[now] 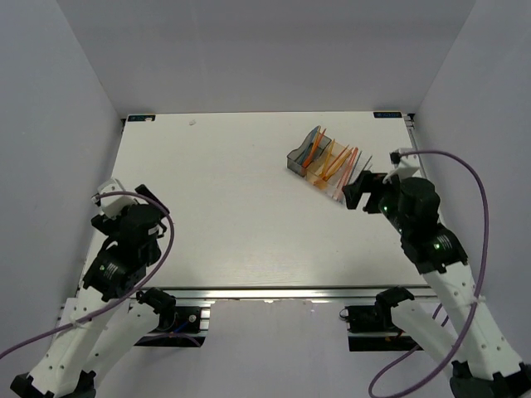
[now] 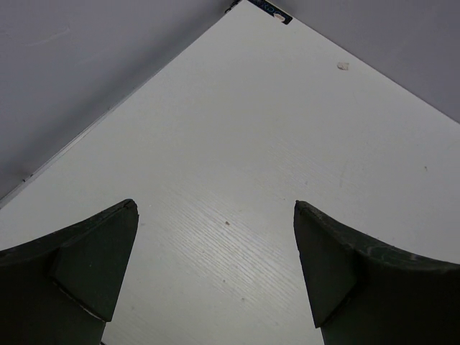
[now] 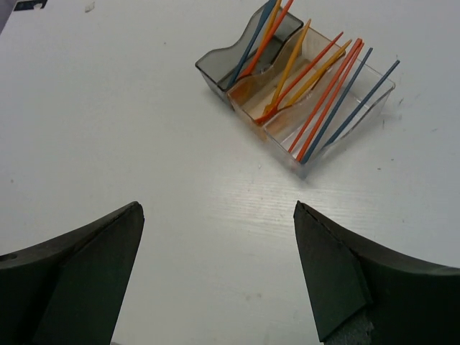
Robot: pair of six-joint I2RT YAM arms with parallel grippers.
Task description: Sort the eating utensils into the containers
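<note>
Utensils (image 3: 316, 79) lean in the bins (image 3: 215, 77), far right on the counter (image 1: 232, 215). Left tool (image 2: 215, 212) and right tool (image 3: 217, 212) are spread wide, empty.

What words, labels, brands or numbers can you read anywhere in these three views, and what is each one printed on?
Nothing is legible.
Left corner sticker, at the far edge of the table: pale marks, too blurred to read.
Right corner sticker: too small to read.
Containers and eating utensils: no print visible.
</note>
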